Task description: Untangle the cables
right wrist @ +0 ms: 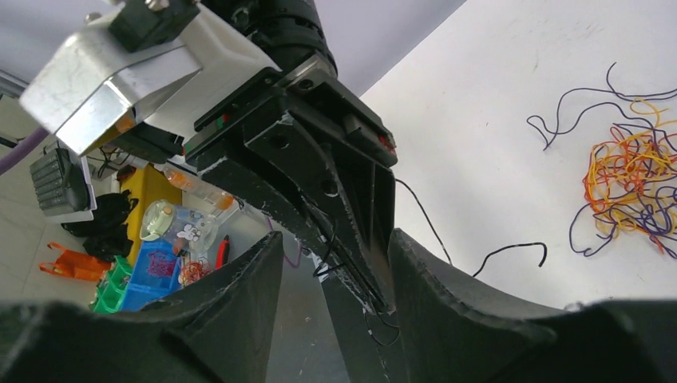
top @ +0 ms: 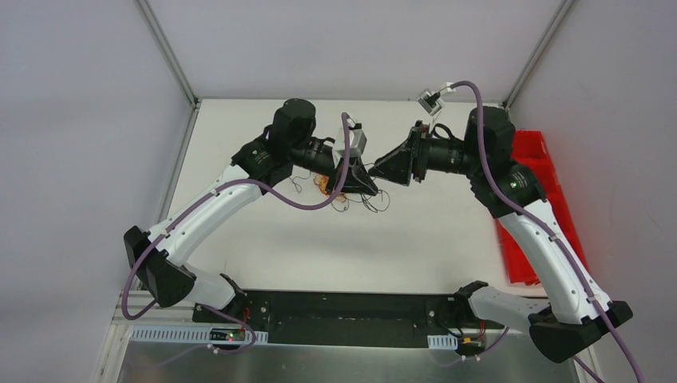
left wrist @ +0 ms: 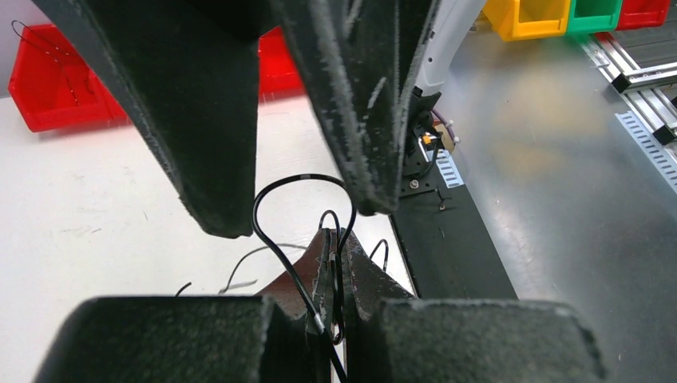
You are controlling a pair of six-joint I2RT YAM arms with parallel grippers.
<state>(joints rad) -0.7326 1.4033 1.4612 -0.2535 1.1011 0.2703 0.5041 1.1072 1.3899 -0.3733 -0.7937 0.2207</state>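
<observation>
Pinches a thin black wire loop [left wrist: 307,176] in the shut left gripper [left wrist: 338,243], high above the tangle of thin orange, yellow, red and dark purple cables [right wrist: 627,171] lying on the white table [top: 335,247]. Straddles that pinched tip with the right gripper [right wrist: 335,238], fingers parted and clamping nothing, slightly right of the tangle.

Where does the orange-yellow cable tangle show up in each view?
Top external: orange-yellow tangle mid-table, partly hidden by the left tool.
Left wrist: not in it; only black strands, pinched in that tool.
Right wrist: at the right edge.
Shared landmark: the left tool, in all three.
</observation>
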